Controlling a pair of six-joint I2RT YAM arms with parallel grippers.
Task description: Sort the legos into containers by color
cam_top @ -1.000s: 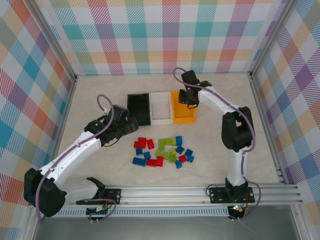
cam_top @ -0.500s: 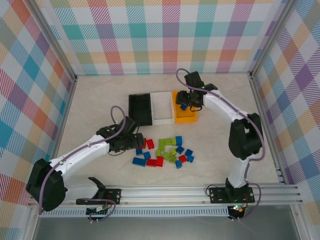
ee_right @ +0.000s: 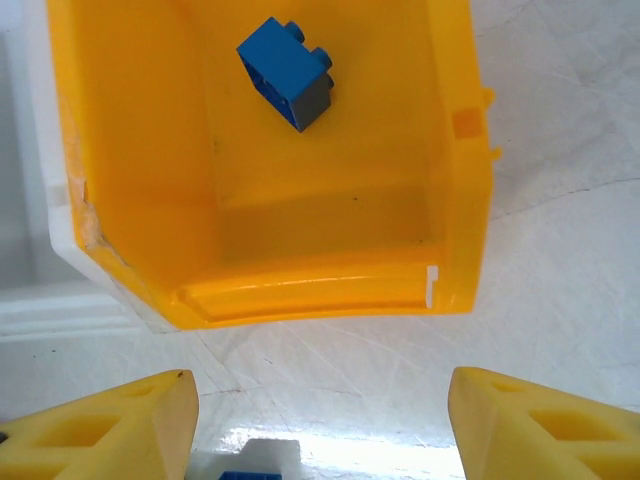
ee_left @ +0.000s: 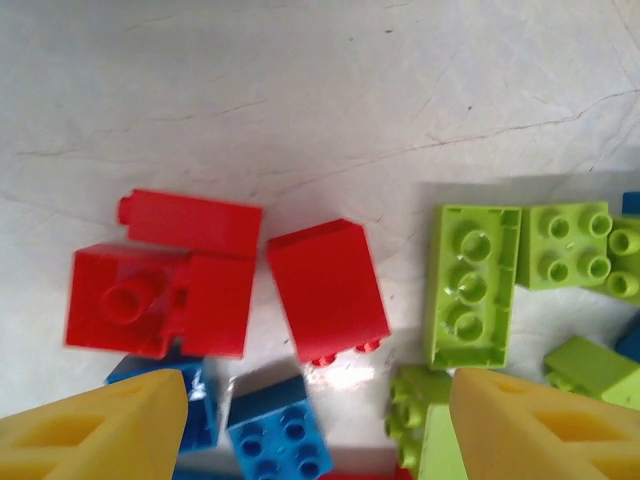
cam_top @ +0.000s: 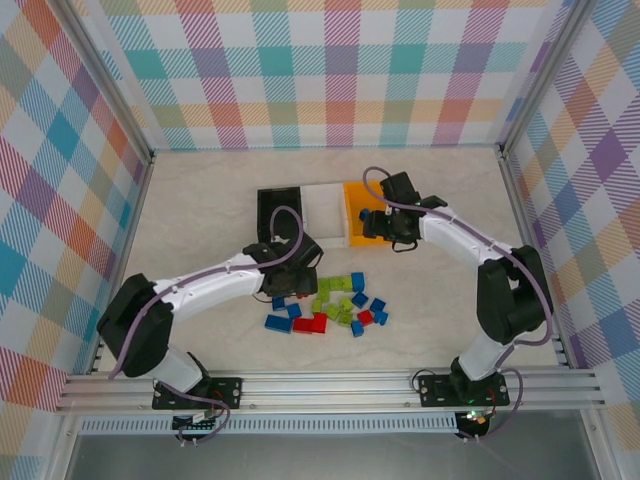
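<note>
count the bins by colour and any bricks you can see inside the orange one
black bin: 1
white bin: 1
orange-yellow bin: 1
blue brick lying in the orange-yellow bin: 1
total: 3 bins and 1 brick, 4 things

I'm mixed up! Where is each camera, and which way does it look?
Top external: above and behind, looking down on table; both arms show.
Left wrist: on left arm, looking down at loose legos; left claw shows.
Right wrist: on right arm, looking down into orange-yellow bin; right claw shows.
Shared: top and right wrist see that bin.
</note>
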